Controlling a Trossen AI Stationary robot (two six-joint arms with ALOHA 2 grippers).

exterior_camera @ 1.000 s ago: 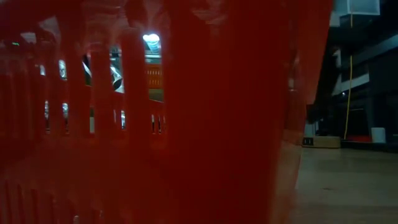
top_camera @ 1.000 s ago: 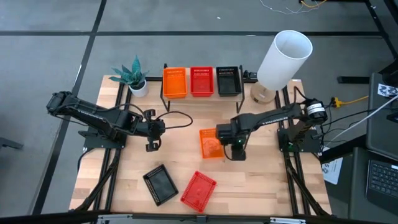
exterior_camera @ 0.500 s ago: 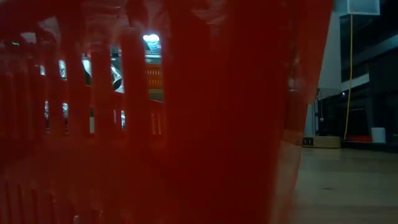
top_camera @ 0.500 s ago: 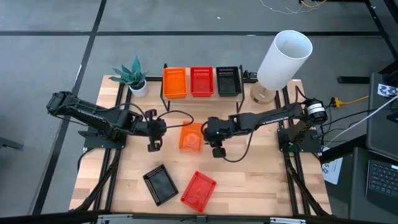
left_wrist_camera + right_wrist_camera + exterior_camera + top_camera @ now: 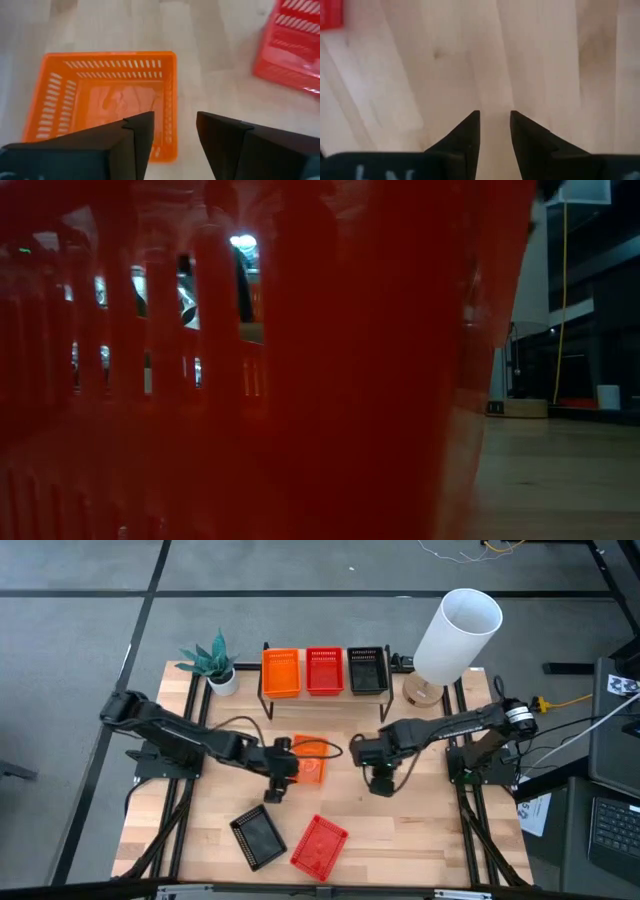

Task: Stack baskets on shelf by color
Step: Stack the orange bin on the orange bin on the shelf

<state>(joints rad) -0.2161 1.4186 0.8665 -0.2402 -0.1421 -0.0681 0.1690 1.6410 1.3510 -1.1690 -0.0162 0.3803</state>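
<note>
One orange basket (image 5: pixel 313 766) sits flat on the table's middle, also in the left wrist view (image 5: pixel 105 102). My left gripper (image 5: pixel 290 762) (image 5: pixel 175 125) is open at its left end, slanting down, one finger over the inside and one outside the side wall (image 5: pixel 171 100); no touch shows. My right gripper (image 5: pixel 378 778) (image 5: pixel 495 117) hangs just right of the basket, pointing down, its fingers a little apart over bare wood. On the shelf (image 5: pixel 325 692) rest an orange (image 5: pixel 281 672), a red (image 5: pixel 324 670) and a black basket (image 5: pixel 367 670).
A black basket (image 5: pixel 257 836) and a red basket (image 5: pixel 320 845) lie near the front edge; the red one fills the low view (image 5: pixel 300 380). A potted plant (image 5: pixel 215 665) and a white lamp (image 5: pixel 455 630) flank the shelf.
My right gripper brought the orange basket toward the table's left, then drew back to the right and rose, leaving the basket on the table. My left gripper reached toward the right, tipped downward and came to the basket's left end.
</note>
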